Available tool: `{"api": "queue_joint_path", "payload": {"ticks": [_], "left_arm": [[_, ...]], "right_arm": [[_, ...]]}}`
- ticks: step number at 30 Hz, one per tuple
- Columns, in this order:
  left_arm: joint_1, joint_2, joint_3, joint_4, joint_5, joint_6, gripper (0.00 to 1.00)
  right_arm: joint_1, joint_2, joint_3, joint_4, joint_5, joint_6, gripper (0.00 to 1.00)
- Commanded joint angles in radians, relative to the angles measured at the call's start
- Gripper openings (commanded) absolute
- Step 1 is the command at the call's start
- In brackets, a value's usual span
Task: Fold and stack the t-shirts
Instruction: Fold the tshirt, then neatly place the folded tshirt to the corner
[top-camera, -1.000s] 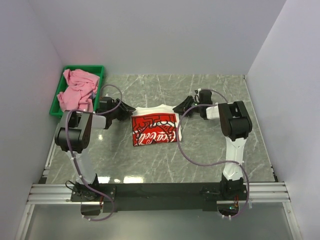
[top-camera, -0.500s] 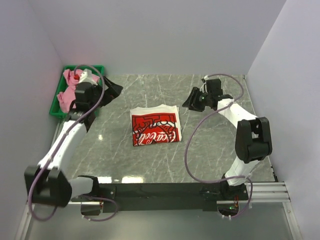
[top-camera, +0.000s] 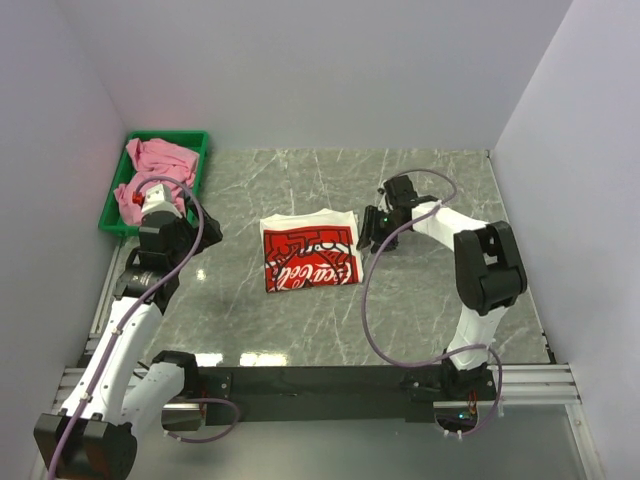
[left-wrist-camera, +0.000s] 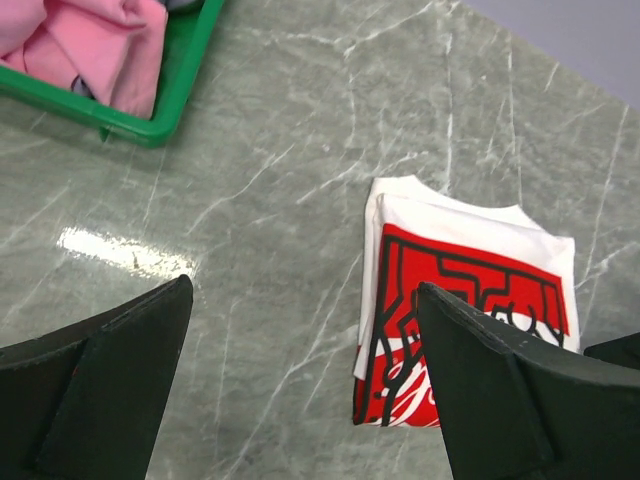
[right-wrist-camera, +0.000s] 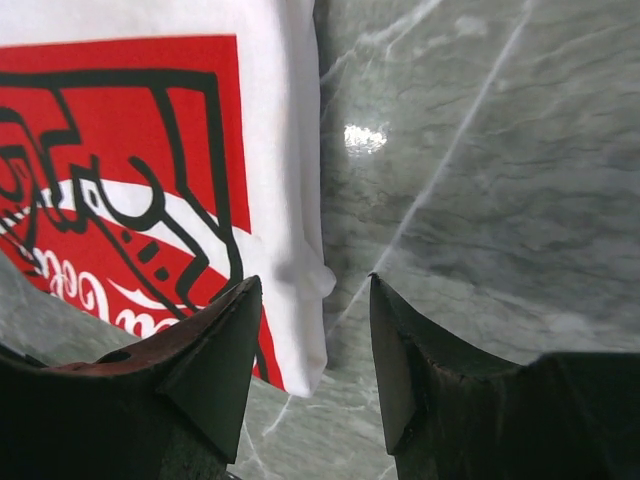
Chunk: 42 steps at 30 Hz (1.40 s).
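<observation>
**One shirt folded, one waiting in the tray**

Grey-green marble table (top-camera: 430, 300) carries the white t-shirt (top-camera: 310, 252) at its centre. I judge it lies there because both my arms can reach it and a stack can be built on it. It is folded into a near-square packet with the red graphic face up. The white band faces the far wall, and the slightly longer side runs across the table, turned a little off square. The script reads from left to right.

My right gripper (right-wrist-camera: 312, 290) is partly open and holds nothing. Its jaws straddle the packet's right edge, and I cannot tell if they touch it. I take this as tidying that edge.

My left gripper (left-wrist-camera: 303, 300) hangs with its jaws spread wide and empty, over bare marble between the packet and the green tray (top-camera: 203, 150). The pink t-shirt (top-camera: 155, 172) lies crumpled in that tray, with no clear axis. I judge that one comes next.
</observation>
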<state>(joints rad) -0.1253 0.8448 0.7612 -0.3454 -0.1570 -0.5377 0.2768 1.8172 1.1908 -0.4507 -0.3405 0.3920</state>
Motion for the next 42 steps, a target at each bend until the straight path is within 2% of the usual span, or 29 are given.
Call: {"api": "queue_joint_path", "payload": {"ticks": [1,8,11,14,15,17,18,20,21,27,31,34,35,38,39,41,42], "left_arm": [[0.004,-0.016,0.004,0.013,-0.024,0.03,0.99],[0.004,-0.012,0.007,0.003,-0.021,0.03,0.99],[0.004,-0.019,0.006,0.003,-0.027,0.031,0.99],[0.004,-0.027,0.009,0.002,-0.033,0.033,0.99],[0.004,-0.029,0.009,0.002,-0.036,0.033,0.99],[0.006,-0.036,0.01,0.002,-0.035,0.033,1.0],[0.006,-0.038,0.007,0.002,-0.033,0.031,1.0],[0.004,-0.047,0.004,0.003,-0.029,0.031,0.99],[0.004,-0.05,0.006,0.003,-0.027,0.033,0.99],[0.004,-0.056,0.0,0.005,-0.029,0.033,0.99],[0.004,-0.038,0.001,0.008,-0.038,0.036,0.99],[0.004,-0.015,0.007,0.003,-0.039,0.036,0.99],[0.004,-0.01,0.007,0.002,-0.036,0.038,0.99],[0.004,0.003,0.01,0.003,-0.029,0.038,0.99],[0.004,0.007,0.01,0.002,-0.026,0.038,0.99],[0.004,0.011,0.013,-0.001,-0.024,0.036,0.99],[0.004,0.01,0.015,-0.003,-0.026,0.036,1.0]], "right_arm": [[0.03,0.025,0.049,0.01,0.002,0.002,0.54],[0.084,0.128,0.145,-0.031,0.04,-0.002,0.54],[0.102,0.175,0.171,-0.058,0.066,-0.008,0.5],[0.122,0.2,0.178,-0.091,0.102,-0.022,0.4],[0.124,0.206,0.181,-0.101,0.113,-0.033,0.32],[0.125,0.206,0.184,-0.134,0.144,-0.045,0.23],[0.124,0.202,0.185,-0.144,0.188,-0.053,0.11],[0.121,0.197,0.202,-0.181,0.237,-0.084,0.02],[0.111,0.197,0.211,-0.195,0.28,-0.102,0.0],[0.023,0.227,0.314,-0.267,0.423,-0.16,0.0],[-0.108,0.281,0.456,-0.302,0.518,-0.211,0.0],[-0.169,0.327,0.548,-0.33,0.647,-0.237,0.01],[-0.21,0.333,0.565,-0.341,0.672,-0.236,0.05],[-0.272,0.303,0.581,-0.327,0.655,-0.199,0.24],[-0.301,0.257,0.567,-0.315,0.628,-0.164,0.34],[-0.327,0.199,0.506,-0.278,0.58,-0.112,0.41],[-0.347,0.133,0.477,-0.266,0.54,-0.046,0.48]]}}
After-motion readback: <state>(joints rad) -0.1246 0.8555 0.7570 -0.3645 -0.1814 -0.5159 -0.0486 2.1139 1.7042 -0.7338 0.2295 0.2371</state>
